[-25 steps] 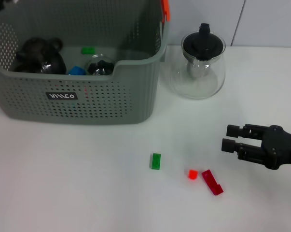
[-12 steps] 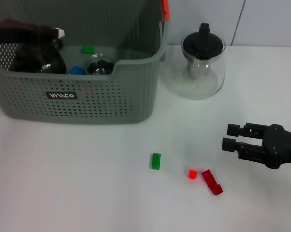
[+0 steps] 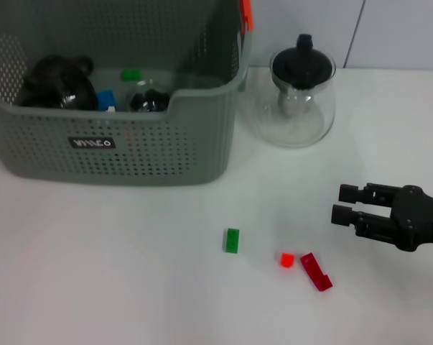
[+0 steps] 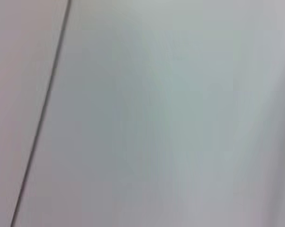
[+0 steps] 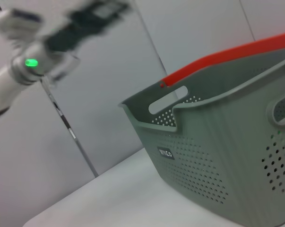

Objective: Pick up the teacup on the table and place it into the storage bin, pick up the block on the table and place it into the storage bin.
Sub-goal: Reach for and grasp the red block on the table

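The storage bin (image 3: 123, 136) filled the upper left of the head view on the white surface (image 3: 94, 287), with dark rounded things, a blue piece and a green piece already inside it. A glass teapot (image 3: 300, 97) with a black lid stood just beside the bin's right wall, upper centre-right. The right pincer (image 3: 337, 205) hung at the right edge, mid-height, its fingers slightly apart and holding nothing. The left pincer showed only in the right wrist view, blurred at upper left (image 5: 97, 9), and I could not tell how its fingers stood.

Three small blocks lay in the lower middle: a dark red block (image 3: 316, 271), a green block (image 3: 232, 239) and an orange block (image 3: 286, 259). The orange and dark red ones sat nearly touching, so fingers closing on one would likely nudge the other away or pinch both. The low, thin pieces could slip free. A careless carry toward the bin might clip the teapot.
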`<action>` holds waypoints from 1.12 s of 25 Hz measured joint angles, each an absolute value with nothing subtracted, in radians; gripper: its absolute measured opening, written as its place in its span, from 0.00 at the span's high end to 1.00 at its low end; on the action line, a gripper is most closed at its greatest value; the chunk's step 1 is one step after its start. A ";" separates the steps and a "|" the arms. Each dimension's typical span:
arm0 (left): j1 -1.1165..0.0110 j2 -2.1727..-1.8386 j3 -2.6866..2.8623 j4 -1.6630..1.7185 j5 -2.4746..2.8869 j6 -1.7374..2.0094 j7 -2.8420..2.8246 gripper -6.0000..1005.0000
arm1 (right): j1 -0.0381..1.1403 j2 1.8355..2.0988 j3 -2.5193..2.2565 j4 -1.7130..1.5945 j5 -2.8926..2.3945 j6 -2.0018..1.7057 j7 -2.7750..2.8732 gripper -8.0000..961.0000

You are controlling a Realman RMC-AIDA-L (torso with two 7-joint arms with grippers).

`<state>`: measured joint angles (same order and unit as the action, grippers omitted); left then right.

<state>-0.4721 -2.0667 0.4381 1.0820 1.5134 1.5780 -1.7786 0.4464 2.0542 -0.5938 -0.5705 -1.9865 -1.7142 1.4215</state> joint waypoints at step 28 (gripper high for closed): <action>-0.304 -2.165 0.503 0.811 2.113 1.812 -1.169 0.10 | 0.660 2.068 -0.740 -1.035 -2.513 -1.837 2.086 0.39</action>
